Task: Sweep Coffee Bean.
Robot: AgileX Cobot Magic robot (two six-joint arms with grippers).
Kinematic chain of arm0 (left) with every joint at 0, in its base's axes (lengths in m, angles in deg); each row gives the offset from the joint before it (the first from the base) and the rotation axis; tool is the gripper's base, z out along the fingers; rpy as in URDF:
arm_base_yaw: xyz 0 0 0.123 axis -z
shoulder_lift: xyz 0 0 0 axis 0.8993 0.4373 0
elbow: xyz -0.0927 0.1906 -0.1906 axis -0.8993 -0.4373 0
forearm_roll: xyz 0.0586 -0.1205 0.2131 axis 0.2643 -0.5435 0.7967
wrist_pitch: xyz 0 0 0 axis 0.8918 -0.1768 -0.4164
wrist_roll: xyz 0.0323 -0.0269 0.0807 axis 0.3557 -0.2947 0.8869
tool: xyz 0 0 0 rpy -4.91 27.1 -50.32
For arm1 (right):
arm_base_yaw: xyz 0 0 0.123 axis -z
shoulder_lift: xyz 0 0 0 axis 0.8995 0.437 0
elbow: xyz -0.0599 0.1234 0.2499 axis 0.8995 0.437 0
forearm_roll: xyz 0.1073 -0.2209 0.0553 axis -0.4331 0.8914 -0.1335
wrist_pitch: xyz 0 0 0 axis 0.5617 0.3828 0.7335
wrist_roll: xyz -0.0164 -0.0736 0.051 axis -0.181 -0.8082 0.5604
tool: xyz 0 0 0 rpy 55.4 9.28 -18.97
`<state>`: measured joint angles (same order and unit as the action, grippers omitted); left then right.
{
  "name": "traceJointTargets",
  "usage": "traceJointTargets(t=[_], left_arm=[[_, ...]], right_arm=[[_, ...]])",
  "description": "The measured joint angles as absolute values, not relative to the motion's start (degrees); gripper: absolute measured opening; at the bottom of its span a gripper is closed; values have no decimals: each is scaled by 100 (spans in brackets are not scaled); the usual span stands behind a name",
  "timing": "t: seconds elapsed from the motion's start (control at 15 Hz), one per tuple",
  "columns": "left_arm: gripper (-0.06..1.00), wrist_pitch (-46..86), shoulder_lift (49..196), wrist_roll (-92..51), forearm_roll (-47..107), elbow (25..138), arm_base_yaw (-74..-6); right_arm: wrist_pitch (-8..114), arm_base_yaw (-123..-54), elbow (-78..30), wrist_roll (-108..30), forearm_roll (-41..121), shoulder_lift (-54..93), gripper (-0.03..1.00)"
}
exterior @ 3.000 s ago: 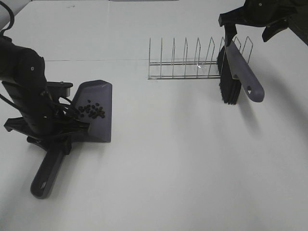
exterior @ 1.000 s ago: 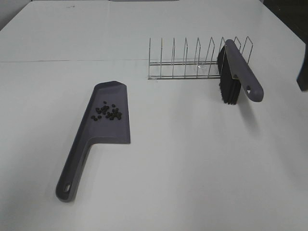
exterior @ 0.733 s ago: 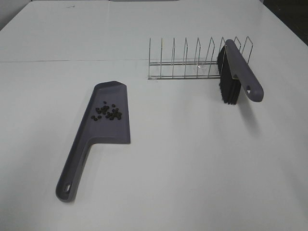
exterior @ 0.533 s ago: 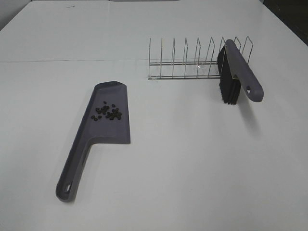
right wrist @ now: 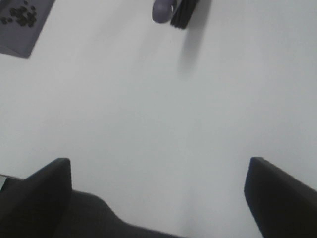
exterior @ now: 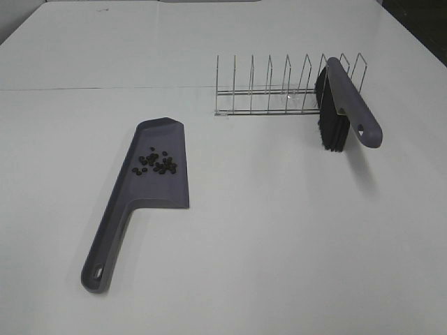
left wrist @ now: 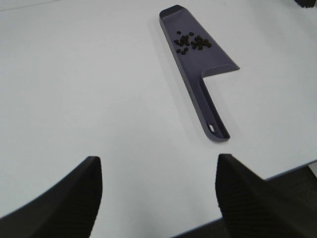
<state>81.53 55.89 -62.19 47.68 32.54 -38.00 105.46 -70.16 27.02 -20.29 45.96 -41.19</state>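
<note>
On the white tabletop (exterior: 279,230), small dark coffee beans (exterior: 155,162) are seen lying on a grey plastic dustpan (exterior: 150,183); only wrist views show the left gripper (left wrist: 158,191) and right gripper (right wrist: 158,191), both spread, empty.

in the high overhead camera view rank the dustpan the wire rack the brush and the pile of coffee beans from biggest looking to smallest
1. Dustpan and wire rack: the dustpan looks clearly bigger, with the rack next.
2. Brush, leaning at the rack's right end.
3. Coffee beans, a small cluster on the dustpan blade.
</note>
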Motion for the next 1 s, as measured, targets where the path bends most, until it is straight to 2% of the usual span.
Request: traceJointTargets(t=[0.2, 0.47, 1.0], left_arm=[[60, 7740, 5589, -6105, 4682, 3076, -3800], [60, 7723, 5589, -5658, 4390, 3076, -3800], [60, 7717, 5589, -5641, 4355, 3076, -3800]], right_arm=[[10511, -7016, 2702, -2258, 4402, -4738, 81], [10517, -7016, 2702, -2476, 4258, -4824, 81], [10517, -7016, 2702, -2487, 4258, -4824, 81]])
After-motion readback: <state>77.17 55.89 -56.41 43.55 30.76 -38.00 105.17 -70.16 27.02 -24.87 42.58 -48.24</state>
